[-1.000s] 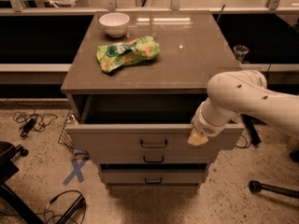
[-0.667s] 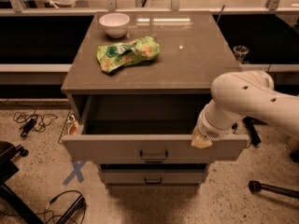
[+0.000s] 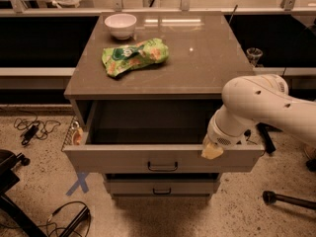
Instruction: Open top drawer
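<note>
Speckled floor at far left, with cables and one blue tape cross [image 3: 79, 183]. On cabinet top [image 3: 207, 58]: one white bowl [image 3: 121, 24], one green snack bag [image 3: 134, 57]. Below, one top drawer [image 3: 123, 159], standing well out toward camera, long axis left to right, one dark bar handle [image 3: 162, 167] at centre; one shut drawer [image 3: 133, 186] beneath. At right, one gripper [image 3: 212, 151] touching drawer front's upper edge, right of handle; claw state impossible to tell. Judged nearly open; further travel, if any, toward camera.
</note>
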`<state>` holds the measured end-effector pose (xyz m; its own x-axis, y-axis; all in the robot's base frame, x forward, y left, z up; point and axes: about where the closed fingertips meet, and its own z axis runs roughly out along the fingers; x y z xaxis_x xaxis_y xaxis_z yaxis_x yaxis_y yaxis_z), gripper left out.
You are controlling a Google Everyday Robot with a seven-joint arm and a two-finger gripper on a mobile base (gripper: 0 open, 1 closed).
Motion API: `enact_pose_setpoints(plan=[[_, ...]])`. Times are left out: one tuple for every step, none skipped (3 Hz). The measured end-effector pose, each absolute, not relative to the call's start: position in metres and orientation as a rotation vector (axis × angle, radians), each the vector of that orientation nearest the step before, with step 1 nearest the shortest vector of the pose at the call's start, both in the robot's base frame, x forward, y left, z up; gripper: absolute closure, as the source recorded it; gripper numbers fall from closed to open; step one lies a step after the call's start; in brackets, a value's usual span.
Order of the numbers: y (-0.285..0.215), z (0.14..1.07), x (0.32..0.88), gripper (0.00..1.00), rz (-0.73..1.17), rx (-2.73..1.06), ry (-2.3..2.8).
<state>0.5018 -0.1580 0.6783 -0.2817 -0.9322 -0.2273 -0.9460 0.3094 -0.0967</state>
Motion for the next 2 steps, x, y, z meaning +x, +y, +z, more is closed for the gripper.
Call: enact_pose_setpoints(plan=[[-0.1538, 0.6883, 0.4775, 1.0, 0.093, -1.743, 2.398], [-0.1538, 0.6883, 0.4775, 1.0, 0.093, -1.743, 2.398]])
